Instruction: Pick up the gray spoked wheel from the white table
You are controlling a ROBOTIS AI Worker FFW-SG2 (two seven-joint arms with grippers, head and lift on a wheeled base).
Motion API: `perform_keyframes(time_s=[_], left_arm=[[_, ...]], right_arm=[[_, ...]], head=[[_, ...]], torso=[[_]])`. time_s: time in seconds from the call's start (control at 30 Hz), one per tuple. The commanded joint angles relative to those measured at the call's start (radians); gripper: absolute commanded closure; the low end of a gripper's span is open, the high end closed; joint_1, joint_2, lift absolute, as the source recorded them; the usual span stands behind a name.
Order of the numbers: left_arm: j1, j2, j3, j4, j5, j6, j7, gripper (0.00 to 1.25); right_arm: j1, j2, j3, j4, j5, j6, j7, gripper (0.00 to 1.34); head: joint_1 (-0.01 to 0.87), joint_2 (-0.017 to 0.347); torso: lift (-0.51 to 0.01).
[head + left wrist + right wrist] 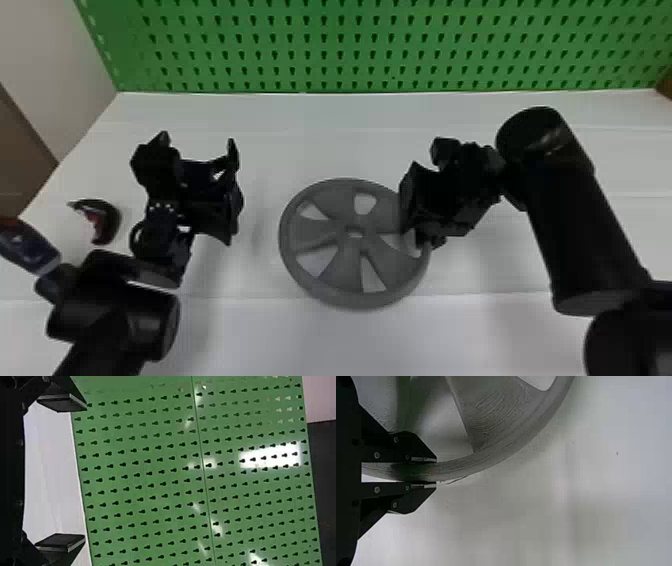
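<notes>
The gray spoked wheel (357,267) lies on the white table (320,145), in the middle of the head view. My right gripper (422,240) is at the wheel's right edge there. In the right wrist view the right gripper (436,472) is shut on the rim of the wheel (506,441), one finger on each side of it. Left of the wheel, apart from it, my left gripper (237,192) is held over the table. Seen in the left wrist view, the left gripper (86,473) is open, its two fingers wide apart with nothing between them.
Behind the table stands a green pegboard (350,45). At the table's left side, beside the left arm, lie a dark curved object with a red inside (107,220) and a blue and red item (30,247).
</notes>
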Motion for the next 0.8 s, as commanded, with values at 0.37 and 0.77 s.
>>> perform_keyframes(time_s=[0.37,0.77], left_arm=[[-0.002,0.001,-0.002,0.0,0.005,0.0,0.0,0.12],[0.0,0.001,-0.002,0.0,0.006,0.0,0.0,0.12]], right_arm=[[0.0,0.001,0.005,-0.004,-0.008,0.002,0.0,1.08],[0.002,0.001,-0.022,-0.056,-0.017,0.002,0.0,1.08]], head=[[0.806,0.044],[0.806,0.044]], torso=[[-0.098],[-0.098]])
